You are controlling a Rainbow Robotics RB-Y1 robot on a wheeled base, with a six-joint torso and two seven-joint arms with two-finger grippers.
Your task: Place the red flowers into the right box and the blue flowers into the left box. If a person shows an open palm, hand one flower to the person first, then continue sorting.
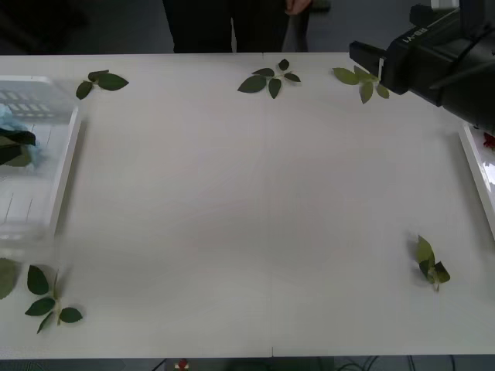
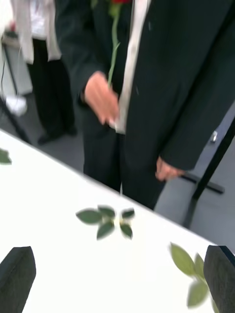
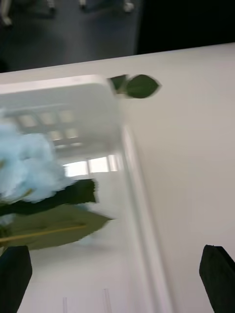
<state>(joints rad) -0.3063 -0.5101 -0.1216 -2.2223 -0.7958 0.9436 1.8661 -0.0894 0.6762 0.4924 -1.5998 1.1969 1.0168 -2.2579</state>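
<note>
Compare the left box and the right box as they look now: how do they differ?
The left box is a translucent bin with a ribbed bottom at the table's left edge; the right box is a shallow white tray, seen only in part, at the right edge. The left box holds a blue flower; the right box shows a bit of red. Both are white and rimmed.

Bulky black right arm (image 1: 441,54), white lettering

White lettering stands on the black casing of the right arm (image 1: 437,46) in the front view; it looks like "RB-Y1", though hardly legible; nothing else can be read.
</note>
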